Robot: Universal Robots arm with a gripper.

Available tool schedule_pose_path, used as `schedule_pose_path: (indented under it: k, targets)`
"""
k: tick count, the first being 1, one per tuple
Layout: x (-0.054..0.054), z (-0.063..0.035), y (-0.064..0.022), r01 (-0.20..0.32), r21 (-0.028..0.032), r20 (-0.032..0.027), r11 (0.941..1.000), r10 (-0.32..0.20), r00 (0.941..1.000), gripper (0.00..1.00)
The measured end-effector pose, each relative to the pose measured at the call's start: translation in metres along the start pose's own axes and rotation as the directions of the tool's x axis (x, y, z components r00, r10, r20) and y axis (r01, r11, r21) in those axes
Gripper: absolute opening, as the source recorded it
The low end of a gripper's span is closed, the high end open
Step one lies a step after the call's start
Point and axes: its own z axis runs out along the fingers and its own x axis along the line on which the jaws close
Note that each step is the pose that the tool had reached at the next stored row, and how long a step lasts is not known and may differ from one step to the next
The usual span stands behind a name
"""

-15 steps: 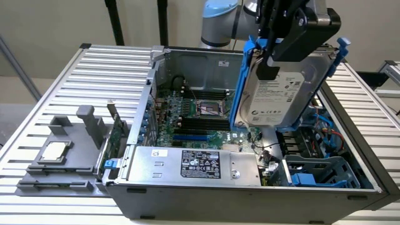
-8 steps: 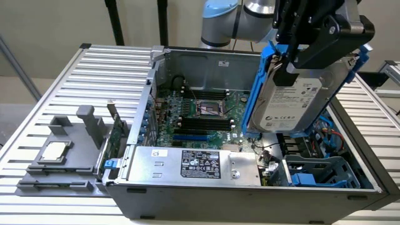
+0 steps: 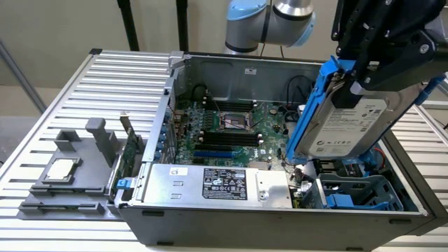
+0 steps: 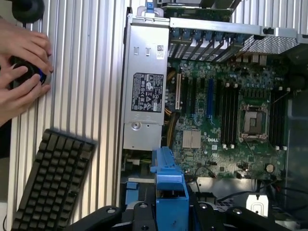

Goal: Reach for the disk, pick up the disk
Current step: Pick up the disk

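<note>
Disk (image 3: 353, 126) hangs tilted in the air above the open computer case (image 3: 280, 223), its silver face and white label turned toward the exterior view, its blue carrier frame running up both long edges. The gripper (image 3: 374, 71) clamps it at the upper end, black fingers closed against the frame; the exact contact is partly hidden by the black housing, but the drive looks firmly held and clear of the case. Below it, at the case's corner on the exterior view's right, sits a blue drive cage (image 3: 357, 191). The motherboard (image 3: 234, 128) lies flat inside the case, and the silver power supply (image 3: 217, 184) with its black label runs along the near wall. On the slatted table (image 3: 105, 89), a grey tray (image 3: 66, 181) carries a small square chip (image 3: 59, 169). In the wrist view the blue frame (image 4: 168, 185) juts out between the fingers, a keyboard (image 4: 50, 180) lies on the slats, and a person's hands (image 4: 21, 67) rest near the edge.
</note>
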Motion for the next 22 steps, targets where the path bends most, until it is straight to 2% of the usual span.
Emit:
schedule_pose_path:
  k: [3,6,15,18,22]
  targets:
    - [0.005,-0.0003,-0.0093,0.000,-0.0050,0.0003,1.0000,0.000,1.0000,0.33]
    - [0.009,-0.0007,-0.0218,0.000,-0.0075,0.0004,1.0000,0.000,1.0000,0.33]
    - [0.014,-0.0009,-0.0621,0.000,-0.0098,0.0016,1.0000,0.000,1.0000,0.33]
    - [0.014,0.0007,-0.0687,-0.003,-0.0096,0.0024,0.9999,0.003,1.0000,0.33]
    - [0.015,0.0017,-0.0722,-0.012,-0.0092,0.0023,0.9999,0.012,0.9999,0.33]
